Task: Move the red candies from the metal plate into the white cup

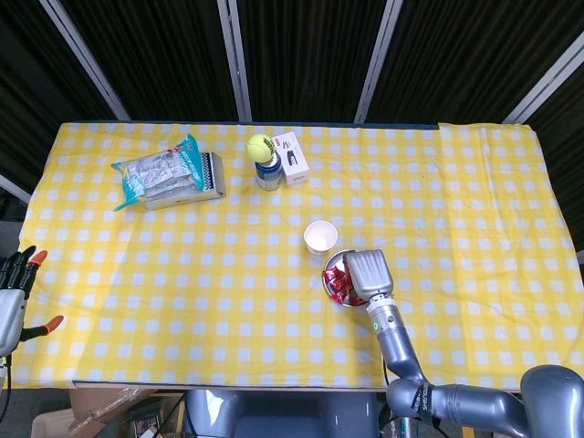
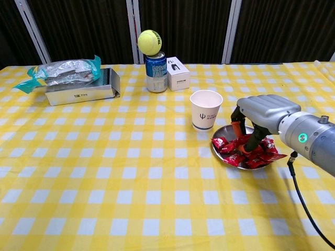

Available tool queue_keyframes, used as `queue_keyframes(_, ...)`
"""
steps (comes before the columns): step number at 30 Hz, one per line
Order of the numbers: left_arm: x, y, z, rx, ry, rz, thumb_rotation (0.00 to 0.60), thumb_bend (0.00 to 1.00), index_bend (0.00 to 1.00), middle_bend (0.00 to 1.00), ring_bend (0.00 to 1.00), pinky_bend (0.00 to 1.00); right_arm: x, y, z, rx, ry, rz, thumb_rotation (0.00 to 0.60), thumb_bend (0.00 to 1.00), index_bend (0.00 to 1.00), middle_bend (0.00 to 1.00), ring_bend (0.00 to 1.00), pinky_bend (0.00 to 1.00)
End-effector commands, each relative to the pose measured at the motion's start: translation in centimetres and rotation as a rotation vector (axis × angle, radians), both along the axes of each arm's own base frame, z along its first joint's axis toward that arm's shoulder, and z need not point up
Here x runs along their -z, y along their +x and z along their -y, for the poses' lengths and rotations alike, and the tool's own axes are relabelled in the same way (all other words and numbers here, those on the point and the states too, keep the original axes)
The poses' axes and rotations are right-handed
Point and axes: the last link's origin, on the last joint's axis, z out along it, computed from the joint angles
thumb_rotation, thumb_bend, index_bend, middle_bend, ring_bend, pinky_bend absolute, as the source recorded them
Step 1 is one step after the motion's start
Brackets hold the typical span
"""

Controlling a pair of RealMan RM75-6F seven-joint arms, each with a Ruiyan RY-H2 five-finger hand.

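Reaching into the metal plate (image 2: 220, 151), my right hand (image 2: 260, 115) has its fingers (image 2: 253, 142) curled down among the red candies (image 2: 246, 155); whether any candy is pinched I cannot tell. The candies lie heaped in the plate, just beside the white cup (image 2: 205, 109) on the worktop (image 2: 131, 178). I judge them light, with crinkly, slippery wrappers: best pinched across the body, not by the loose wrapper ends. The paper cup looks light and easily tipped. My left hand (image 1: 13, 290) rests open, well apart.
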Motion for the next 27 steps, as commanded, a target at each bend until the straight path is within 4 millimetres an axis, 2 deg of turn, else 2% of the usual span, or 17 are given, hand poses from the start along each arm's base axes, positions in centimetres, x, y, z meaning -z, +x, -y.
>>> queue_keyframes(1,0.0,0.0,0.0,-0.001,0.0,0.0,0.6,0.04,0.0,0.0,0.0,0.0,-0.4,0.4,0.1,-0.013,-0.01,0.005,0.6,0.45,0.67,0.52,0.72,0.85)
queue_keyframes(7,0.0,0.0,0.0,-0.001,0.0,0.002,0.6,0.04,0.0,0.0,0.0,0.0,-1.5,1.2,0.1,-0.036,-0.022,0.013,0.6,0.5,0.69,0.53,0.72,0.85)
queue_keyframes(18,0.0,0.0,0.0,-0.003,-0.001,0.005,0.6,0.04,0.0,0.0,0.0,0.0,-3.5,2.5,0.3,-0.057,-0.057,0.034,0.6,0.51,0.69,0.53,0.72,0.85)
queue_keyframes(27,0.0,0.0,0.0,-0.007,-0.005,0.009,0.6,0.04,0.0,0.0,0.0,0.0,-5.9,5.0,1.5,-0.088,-0.101,0.08,0.6,0.5,0.69,0.53,0.72,0.85)
